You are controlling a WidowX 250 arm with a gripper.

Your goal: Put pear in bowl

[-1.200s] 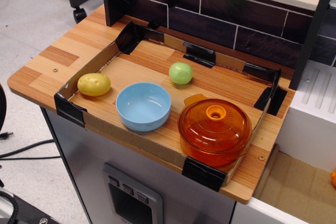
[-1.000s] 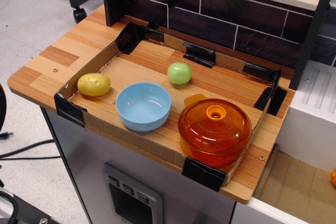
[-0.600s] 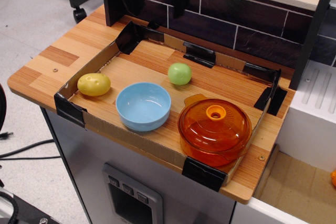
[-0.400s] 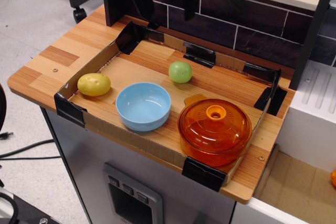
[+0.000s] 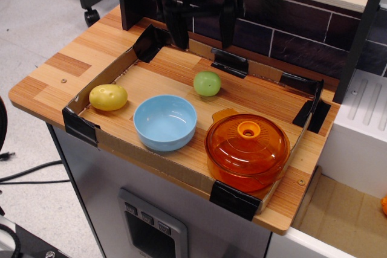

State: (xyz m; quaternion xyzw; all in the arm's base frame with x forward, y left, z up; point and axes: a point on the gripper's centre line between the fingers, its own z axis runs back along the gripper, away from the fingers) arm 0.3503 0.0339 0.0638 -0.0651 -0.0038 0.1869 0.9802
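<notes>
Pear [image 5: 207,83] sits on the counter [image 5: 66,64] inside the low cardboard tray, just beyond the far-right rim of the blue bowl [image 5: 165,122], not touching it; yellow fruit [image 5: 108,96] lies well to the left, orange lidded pot [image 5: 247,148] near right. End effector [image 5: 201,31] hangs above and slightly beyond the pear, fingers spread wide and empty. Judgement: pear lies almost straight below the gap, a little nearer; roundish, so no long axis to match.

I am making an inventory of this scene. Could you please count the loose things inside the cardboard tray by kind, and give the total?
Fruit: 2, the green pear and the yellow fruit
Bowls: 1, the light blue bowl
Lidded pots: 1, the orange pot
Total: 4
</notes>
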